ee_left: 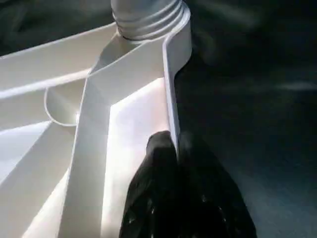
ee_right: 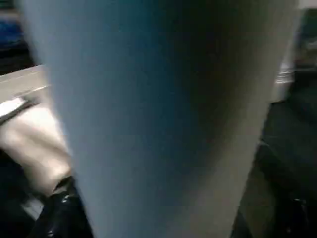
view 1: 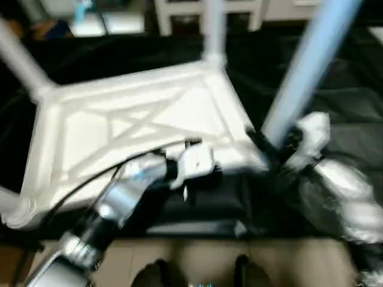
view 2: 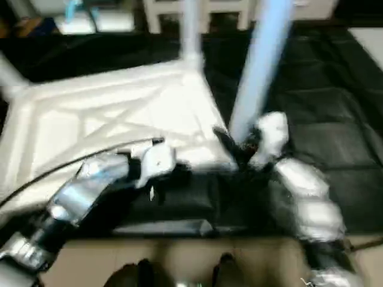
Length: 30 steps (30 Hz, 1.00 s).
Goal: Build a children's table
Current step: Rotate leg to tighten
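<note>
White plastic dominates the centre-left of the head view, where the tabletop (view 1: pixel 137 125) is lying upside down on a black mat (view 1: pixel 347 119), its X-ribbed underside facing up. 3 legs are rising from corner sockets: 1 at upper left (view 1: pixel 21 63), 1 at top centre (view 1: pixel 213 30) and 1 at lower left (view 1: pixel 9 206). A 4th leg (view 1: pixel 305 72) is slanting up toward the upper right from the near right corner. The left gripper (ee_left: pixel 171 148) is reaching in from the lower left, its fingers pressed together on the top's rim near that corner. The right gripper (view 1: pixel 276 146) is sitting at the base of the slanting leg, right of centre; whether its fingers are clamping the tube, I cannot tell. Tan floor (view 1: pixel 197 251) is showing along the bottom.
</note>
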Available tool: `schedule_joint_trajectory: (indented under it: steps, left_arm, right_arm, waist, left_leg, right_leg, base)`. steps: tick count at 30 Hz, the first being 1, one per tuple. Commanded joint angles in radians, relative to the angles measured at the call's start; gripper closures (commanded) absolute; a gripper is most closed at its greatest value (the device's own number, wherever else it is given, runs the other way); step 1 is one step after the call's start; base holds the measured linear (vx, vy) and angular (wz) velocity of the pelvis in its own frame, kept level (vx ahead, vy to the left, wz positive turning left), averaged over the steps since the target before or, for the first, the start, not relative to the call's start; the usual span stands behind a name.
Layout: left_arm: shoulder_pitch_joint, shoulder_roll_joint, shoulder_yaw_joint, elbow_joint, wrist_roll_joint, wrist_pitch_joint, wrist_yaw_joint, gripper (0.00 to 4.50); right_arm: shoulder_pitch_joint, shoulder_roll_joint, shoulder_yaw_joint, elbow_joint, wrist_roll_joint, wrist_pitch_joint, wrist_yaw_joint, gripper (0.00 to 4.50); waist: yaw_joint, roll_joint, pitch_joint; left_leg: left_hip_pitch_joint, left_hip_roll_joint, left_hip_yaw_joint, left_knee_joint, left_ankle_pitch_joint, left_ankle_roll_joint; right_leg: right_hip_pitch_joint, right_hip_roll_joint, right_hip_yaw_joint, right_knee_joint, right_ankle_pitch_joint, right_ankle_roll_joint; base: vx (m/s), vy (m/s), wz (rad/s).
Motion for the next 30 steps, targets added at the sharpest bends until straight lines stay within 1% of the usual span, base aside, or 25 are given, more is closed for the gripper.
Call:
schedule_joint_trajectory:
  steps: [1,2,3,4,5,6,7,8,9,10,11,13,15,18,20,22,23,24,27,28,30]
  left_arm:
    - [0.045,0.036,-0.009,-0.012,-0.034,0.003,-0.067,4.5]
    - [0.046,0.037,-0.009,-0.014,-0.036,0.002,-0.068,4.5]
    - [0.06,0.055,-0.01,-0.035,-0.05,-0.005,-0.087,4.5]
    - [0.063,0.058,-0.01,-0.039,-0.052,-0.008,-0.09,4.5]
    - [0.068,0.064,-0.01,-0.045,-0.055,-0.012,-0.094,4.5]
    - [0.071,0.068,-0.009,-0.043,-0.054,-0.021,-0.097,4.5]
    - [0.072,0.069,-0.009,-0.041,-0.053,-0.024,-0.098,4.5]
    - [0.073,0.071,-0.009,-0.036,-0.048,-0.032,-0.1,4.5]
    - [0.073,0.072,-0.009,-0.033,-0.046,-0.038,-0.102,4.5]
    - [0.073,0.072,-0.009,-0.033,-0.046,-0.038,-0.102,4.5]
    - [0.074,0.074,-0.009,-0.034,-0.046,-0.039,-0.104,4.5]
    - [0.075,0.075,-0.008,-0.042,-0.052,-0.031,-0.105,4.5]
    - [0.075,0.076,-0.011,-0.048,-0.056,-0.026,-0.104,4.5]
    - [0.077,0.076,-0.016,-0.051,-0.057,-0.026,-0.104,4.5]
    - [0.078,0.077,-0.016,-0.051,-0.057,-0.027,-0.104,4.5]
    - [0.079,0.076,-0.016,-0.051,-0.056,-0.026,-0.106,4.5]
    - [0.079,0.077,-0.016,-0.052,-0.055,-0.025,-0.107,4.5]
    - [0.079,0.077,-0.017,-0.052,-0.054,-0.025,-0.108,4.5]
    - [0.079,0.08,-0.018,-0.053,-0.051,-0.024,-0.108,4.5]
    - [0.079,0.08,-0.018,-0.052,-0.05,-0.025,-0.109,4.5]
    - [0.079,0.081,-0.018,-0.051,-0.049,-0.024,-0.11,4.5]
  right_arm:
    - [0.043,-0.049,-0.035,-0.051,0.046,0.044,0.086,1.07]
    - [0.044,-0.05,-0.036,-0.052,0.046,0.045,0.089,0.98]
    - [0.068,-0.076,-0.055,-0.061,0.049,0.042,0.117,0.86]
    - [0.073,-0.08,-0.06,-0.063,0.05,0.041,0.123,0.77]
    - [0.083,-0.09,-0.07,-0.066,0.055,0.042,0.133,0.77]
    - [0.092,-0.101,-0.082,-0.068,0.059,0.043,0.141,0.6]
    - [0.094,-0.103,-0.084,-0.069,0.06,0.044,0.142,0.52]
    - [0.103,-0.117,-0.082,-0.079,0.069,0.059,0.149,0.44]
    - [0.109,-0.128,-0.079,-0.088,0.076,0.071,0.154,0.36]
    - [0.109,-0.128,-0.079,-0.088,0.076,0.071,0.154,0.36]
    - [0.116,-0.136,-0.073,-0.102,0.079,0.086,0.159,0.36]
    - [0.118,-0.134,-0.063,-0.119,0.074,0.099,0.159,0.36]
    - [0.107,-0.118,-0.052,-0.119,0.068,0.096,0.151,0.36]
    - [0.09,-0.092,-0.04,-0.106,0.064,0.085,0.142,0.36]
    - [0.086,-0.084,-0.036,-0.103,0.067,0.089,0.145,0.7]
    - [0.083,-0.081,-0.031,-0.096,0.06,0.085,0.149,0.7]
    - [0.082,-0.079,-0.031,-0.095,0.062,0.09,0.151,0.76]
    - [0.082,-0.079,-0.031,-0.095,0.061,0.091,0.152,1.06]
    - [0.082,-0.079,-0.029,-0.095,0.055,0.097,0.159,1.12]
    - [0.084,-0.08,-0.029,-0.095,0.052,0.101,0.164,1.16]
    - [0.09,-0.083,-0.03,-0.092,0.048,0.1,0.17,1.46]
  waist:
    - [-0.001,-0.015,-0.073]
    - [-0.001,-0.015,-0.074]
    - [-0.003,-0.015,-0.076]
    - [-0.001,-0.016,-0.08]
    - [-0.002,-0.016,-0.079]
    - [-0.002,-0.013,-0.078]
    - [-0.003,-0.014,-0.076]
    - [-0.003,-0.014,-0.074]
    - [-0.003,-0.015,-0.072]
    - [-0.003,-0.015,-0.07]
    - [-0.004,-0.015,-0.068]
    - [-0.005,-0.016,-0.067]
    - [-0.008,-0.014,-0.067]
    - [-0.01,-0.015,-0.07]
    - [-0.009,-0.015,-0.07]
    - [-0.009,-0.016,-0.071]
    - [-0.009,-0.015,-0.071]
    - [-0.009,-0.015,-0.071]
    - [-0.01,-0.016,-0.071]
    - [-0.009,-0.013,-0.071]
    - [-0.01,-0.015,-0.071]
  left_leg:
    - [0.027,0.005,0.009,-0.057,-0.214,0.141]
    - [0.022,0.003,0.008,-0.055,-0.186,0.149]
    - [0.017,0.0,0.008,-0.051,-0.153,0.161]
    - [0.022,0.0,0.008,-0.047,-0.138,0.171]
    - [0.02,-0.001,0.008,-0.046,-0.13,0.177]
    - [0.02,-0.001,0.008,-0.046,-0.12,0.185]
    - [0.022,-0.001,0.01,-0.046,-0.128,0.186]
    - [0.021,-0.001,0.009,-0.047,-0.133,0.184]
    - [0.021,0.0,0.009,-0.048,-0.152,0.179]
    - [0.021,0.0,0.009,-0.051,-0.176,0.168]
    - [0.02,0.001,0.009,-0.052,-0.188,0.161]
    - [0.022,0.001,0.007,-0.056,-0.217,0.138]
    - [0.022,0.001,0.006,-0.057,-0.22,0.13]
    - [0.021,0.0,0.006,-0.054,-0.203,0.132]
    - [0.021,0.0,0.006,-0.054,-0.192,0.136]
    - [0.021,-0.001,0.007,-0.052,-0.179,0.143]
    - [0.021,-0.001,0.007,-0.052,-0.18,0.144]
    - [0.021,-0.001,0.007,-0.052,-0.182,0.144]
    - [0.021,-0.001,0.007,-0.052,-0.192,0.14]
    - [0.022,-0.001,0.007,-0.052,-0.197,0.139]
    - [0.021,-0.001,0.006,-0.053,-0.198,0.136]
  right_leg:
    - [0.051,0.02,-0.003,-0.037,-0.122,-0.225]
    - [0.054,0.019,-0.004,-0.032,-0.095,-0.231]
    - [0.055,0.02,-0.007,-0.028,-0.066,-0.239]
    - [0.055,0.02,-0.006,-0.025,-0.04,-0.247]
    - [0.057,0.02,-0.006,-0.024,-0.028,-0.251]
    - [0.057,0.019,-0.007,-0.024,-0.026,-0.256]
    - [0.057,0.018,-0.007,-0.026,-0.042,-0.255]
    - [0.058,0.018,-0.007,-0.027,-0.055,-0.253]
    - [0.059,0.016,-0.007,-0.03,-0.091,-0.247]
    - [0.058,0.015,-0.007,-0.034,-0.138,-0.236]
    - [0.057,0.014,-0.007,-0.036,-0.16,-0.23]
    - [0.056,0.013,-0.006,-0.041,-0.219,-0.211]
    - [0.053,0.014,-0.006,-0.041,-0.225,-0.204]
    - [0.053,0.015,-0.007,-0.038,-0.199,-0.207]
    - [0.054,0.016,-0.007,-0.037,-0.185,-0.21]
    - [0.055,0.016,-0.007,-0.034,-0.164,-0.216]
    - [0.055,0.016,-0.007,-0.035,-0.166,-0.216]
    - [0.055,0.016,-0.007,-0.035,-0.168,-0.216]
    - [0.055,0.016,-0.006,-0.036,-0.184,-0.215]
    - [0.054,0.016,-0.006,-0.036,-0.19,-0.214]
    - [0.055,0.015,-0.006,-0.036,-0.192,-0.213]
  base:
    - [0.095,-0.008,0.08]
    - [0.084,0.004,-0.02]
    - [0.069,0.009,-0.03]
    - [0.069,0.009,-0.03]
    - [0.055,0.006,0.0]
    - [0.0,0.0,0.0]
    - [0.0,0.0,0.0]
    - [0.0,0.0,0.0]
    - [0.0,0.0,0.0]
    - [0.0,0.0,0.0]
    - [0.0,0.0,0.0]
    - [0.0,0.0,0.0]
    - [0.0,0.0,0.0]
    - [0.0,0.0,0.0]
    - [0.0,0.0,0.0]
    - [0.0,0.0,0.0]
    - [0.0,0.0,0.0]
    - [0.0,0.0,0.0]
    - [0.0,0.0,0.0]
    - [0.0,0.0,0.0]
    - [0.0,0.0,0.0]
